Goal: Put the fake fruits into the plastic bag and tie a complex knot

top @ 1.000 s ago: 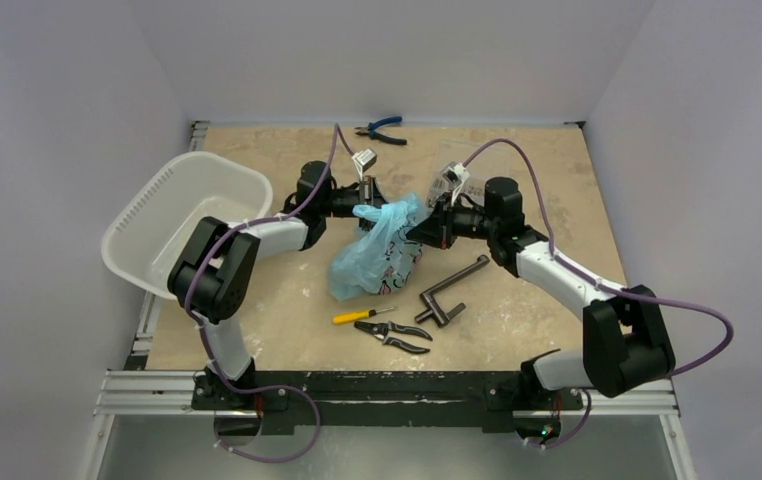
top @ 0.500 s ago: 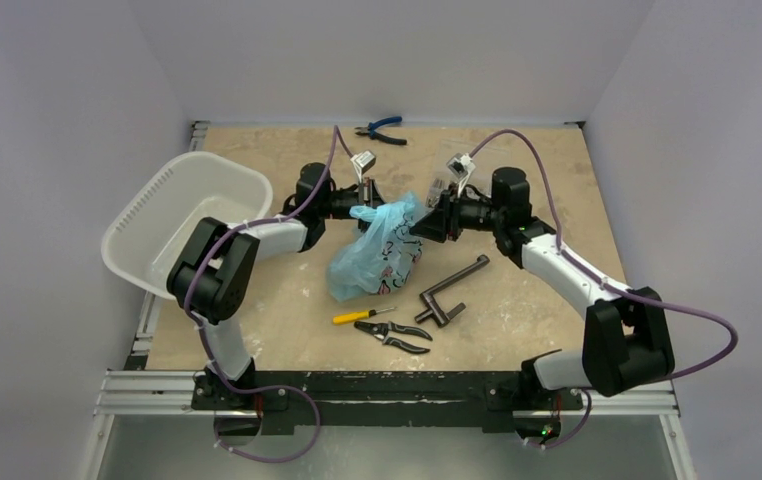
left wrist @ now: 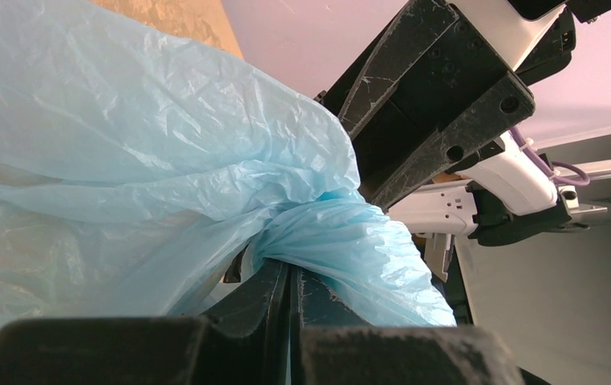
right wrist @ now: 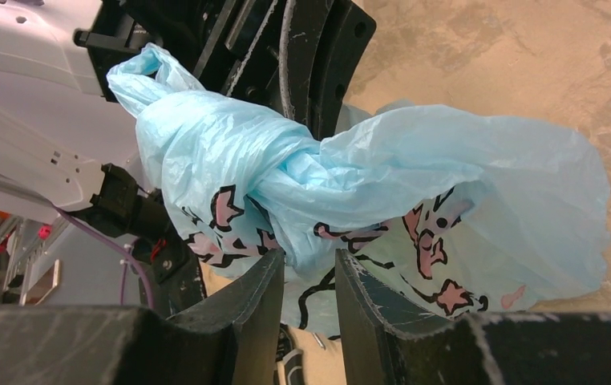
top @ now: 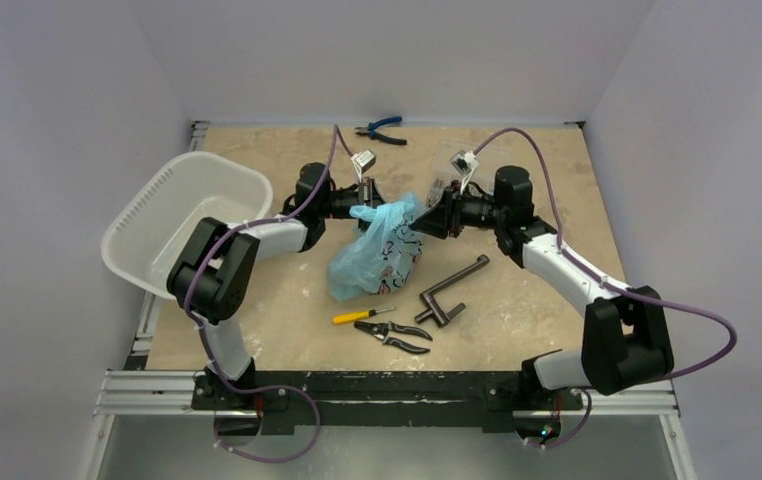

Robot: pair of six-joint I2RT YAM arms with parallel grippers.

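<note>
left arm: rises from its base at the near left edge. the elbow is folded just beside the white tub [top: 172, 215], and the forearm runs away and to the right to a wrist over mid-table, pointing right at the other arm.
left end effector [left wrist: 289, 281]: fingers pressed together with a fold of light-blue film pinched between them, at the left side of the bag's gathered neck.
right arm: elbow raised near the right near corner. the white forearm slants away and left, and the wrist is turned so the tool points left at the bag.
right end effector [right wrist: 309, 258]: fingers stand a little apart. a lobe of film hangs into the gap, and no pinch on it shows.
plastic bag [top: 372, 262]: the body rests on the table [top: 557, 170] between the two arms and sags toward the near side. the neck is held up between the two end effectors, and the pink and dark print faces the right wrist camera.
bunched twist [right wrist: 282, 180]: just beyond the right fingertips and in front of the left end effector's black fingers, with one pointed end sticking up to the left.
end effectors to each other: close, facing one another across the bag's neck.
near side of the bag: yellow-handled screwdriver [top: 360, 316], black pliers [top: 395, 335] and dark metal crank [top: 452, 290] lie on the table, apart from the film.
far edge: blue-handled pliers [top: 382, 128].
</note>
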